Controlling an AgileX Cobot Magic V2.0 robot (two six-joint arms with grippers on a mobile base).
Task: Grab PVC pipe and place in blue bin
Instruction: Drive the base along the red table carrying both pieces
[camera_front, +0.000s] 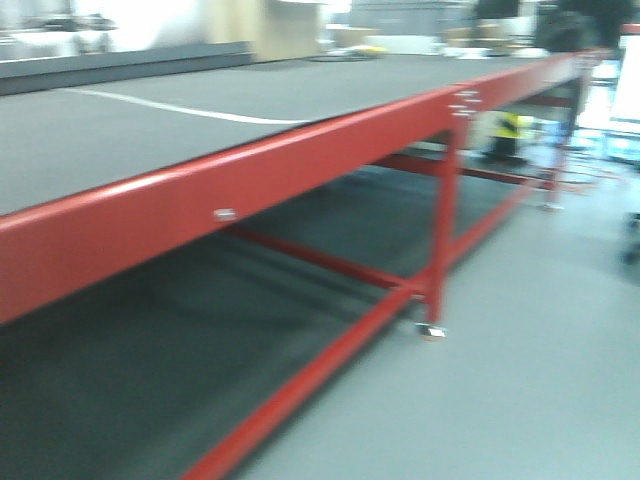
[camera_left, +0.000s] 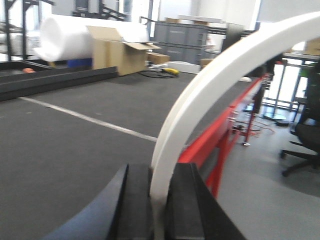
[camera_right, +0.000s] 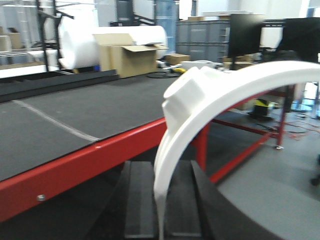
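Front view: blurred. You get the long table (camera_front: 300, 160) with its red frame and dark grey top, plus a thin white line (camera_front: 190, 110) running toward the red front edge. Nothing sits on the near part of the top. No pipe, no bin and no arm appear here.

Left wrist view: the left gripper (camera_left: 159, 200) is clamped on the lower end of a long white arc (camera_left: 225, 65). The arc sweeps up and right, over the red edge, and runs out of frame. It is shallow and long, so I read it as the other white part, not the task's pipe. Behind it are a cardboard box (camera_left: 117, 52), a white foam roll (camera_left: 65, 37) and grey crates (camera_left: 182, 37).

Right wrist view: the right gripper (camera_right: 160, 200) is pinched tight on the pipe (camera_right: 200, 100). This is a white half-ring with a tighter curve and a squared block near the held end. It is up in the air just outside the table's red long edge and touches nothing but the fingers.

Progress, my call: the grab is done, since the pipe is lifted and held firmly. Carrying it over and dropping it in are left. I can't pick out a blue bin in any view, so you have to find it first. Both arms are loaded, so watch that the long arc doesn't snag on the way.
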